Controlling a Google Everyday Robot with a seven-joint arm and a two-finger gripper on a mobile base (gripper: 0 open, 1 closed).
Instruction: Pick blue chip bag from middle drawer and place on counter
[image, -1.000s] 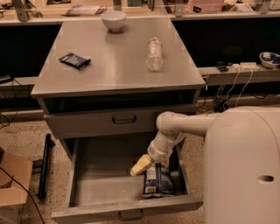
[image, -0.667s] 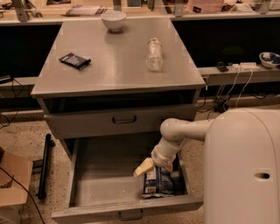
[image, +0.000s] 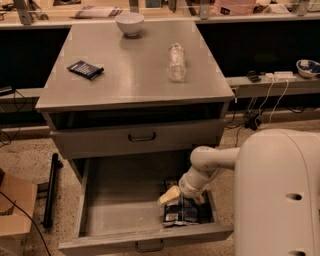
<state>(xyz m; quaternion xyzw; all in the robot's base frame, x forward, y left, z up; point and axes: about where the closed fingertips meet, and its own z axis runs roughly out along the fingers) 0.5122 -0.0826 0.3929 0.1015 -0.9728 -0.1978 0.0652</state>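
The middle drawer (image: 117, 202) is pulled out toward the near side. It is a wide grey metal tray with a bare, flat floor, a low front panel and a small dark bow handle. The blue chip bag (image: 181, 214) lies in its near right corner, close to the front panel and the right wall. It is an oblong packet of crinkly foil, dark blue with white patches.

The smooth white arm (image: 212, 159) bends down from the right into the drawer. The gripper (image: 172, 197), pale and yellowish, is directly at the far end of the bag, just above it or touching it. It is open, not closed on the bag.

Above is a taller-fronted grey drawer (image: 140, 137), closed. The counter (image: 135, 87) is a smooth, flat grey metal top. On it lie a small dark packet (image: 85, 69) at the left, a clear plastic bottle (image: 176, 61) on its side at the right, and a round white bowl (image: 129, 23) at the far edge.
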